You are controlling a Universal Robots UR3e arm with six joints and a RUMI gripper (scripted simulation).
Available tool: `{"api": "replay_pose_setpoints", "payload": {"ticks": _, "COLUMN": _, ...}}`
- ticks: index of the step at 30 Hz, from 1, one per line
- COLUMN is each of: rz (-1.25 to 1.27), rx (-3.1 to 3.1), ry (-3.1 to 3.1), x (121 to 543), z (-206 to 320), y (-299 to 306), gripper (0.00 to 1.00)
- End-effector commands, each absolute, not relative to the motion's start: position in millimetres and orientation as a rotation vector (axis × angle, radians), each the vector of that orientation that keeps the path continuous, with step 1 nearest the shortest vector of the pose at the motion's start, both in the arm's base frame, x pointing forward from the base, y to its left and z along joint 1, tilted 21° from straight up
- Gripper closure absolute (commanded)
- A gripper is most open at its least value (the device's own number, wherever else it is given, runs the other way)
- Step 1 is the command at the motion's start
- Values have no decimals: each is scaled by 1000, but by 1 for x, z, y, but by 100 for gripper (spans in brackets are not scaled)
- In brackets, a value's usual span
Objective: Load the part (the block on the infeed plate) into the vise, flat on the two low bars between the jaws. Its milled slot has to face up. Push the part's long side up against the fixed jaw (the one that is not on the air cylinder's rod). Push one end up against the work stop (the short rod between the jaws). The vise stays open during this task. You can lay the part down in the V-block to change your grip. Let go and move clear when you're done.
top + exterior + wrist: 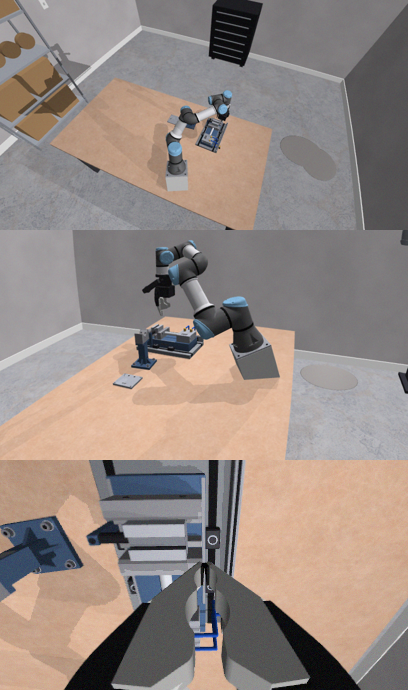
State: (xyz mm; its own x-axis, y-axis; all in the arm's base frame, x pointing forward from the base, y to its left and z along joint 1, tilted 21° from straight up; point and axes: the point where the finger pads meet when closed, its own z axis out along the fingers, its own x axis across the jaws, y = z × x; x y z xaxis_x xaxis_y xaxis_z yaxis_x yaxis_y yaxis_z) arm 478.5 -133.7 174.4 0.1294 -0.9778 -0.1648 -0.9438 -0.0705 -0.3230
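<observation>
Exterior: claw (161, 310) shut, high above vise (171, 340).

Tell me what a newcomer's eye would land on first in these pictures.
The grey and blue jointed robot arm arches high from its grey pedestal, its two-jaw gripper shut on nothing and hanging well above the blue and grey vise. Beside the vise stands a blue V-block stand, and nearer the camera a small flat grey infeed plate lies on the tan wooden table.
</observation>
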Motion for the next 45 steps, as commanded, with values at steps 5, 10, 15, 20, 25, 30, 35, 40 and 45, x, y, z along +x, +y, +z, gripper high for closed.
{"api": "replay_pose_setpoints", "payload": {"ticks": 5, "rz": -142, "rx": -2064, "ry": 1861, "x": 483, "z": 162, "y": -131, "gripper": 100}}
{"api": "replay_pose_setpoints", "payload": {"ticks": 10, "rz": -142, "rx": -2064, "ry": 1861, "x": 484, "z": 156, "y": -130, "gripper": 100}}
{"api": "replay_pose_setpoints", "payload": {"ticks": 15, "rz": -142, "rx": -2064, "ry": 1861, "x": 486, "z": 150, "y": -128, "gripper": 100}}
{"api": "replay_pose_setpoints", "payload": {"ticks": 20, "rz": -142, "rx": -2064, "ry": 1861, "x": 488, "z": 144, "y": -127, "gripper": 100}}
{"api": "replay_pose_setpoints", "payload": {"ticks": 25, "rz": -142, "rx": -2064, "ry": 1861, "x": 489, "z": 141, "y": -126, "gripper": 100}}
{"api": "replay_pose_setpoints", "payload": {"ticks": 30, "rz": -142, "rx": -2064, "ry": 1861, "x": 489, "z": 140, "y": -126, "gripper": 100}}
{"api": "replay_pose_setpoints", "payload": {"ticks": 35, "rz": -142, "rx": -2064, "ry": 1861, "x": 489, "z": 139, "y": -126, "gripper": 100}}
{"api": "replay_pose_setpoints", "payload": {"ticks": 40, "rz": -142, "rx": -2064, "ry": 1861, "x": 489, "z": 139, "y": -126, "gripper": 100}}
{"api": "replay_pose_setpoints", "payload": {"ticks": 45, "rz": -142, "rx": -2064, "ry": 1861, "x": 489, "z": 139, "y": -126, "gripper": 100}}
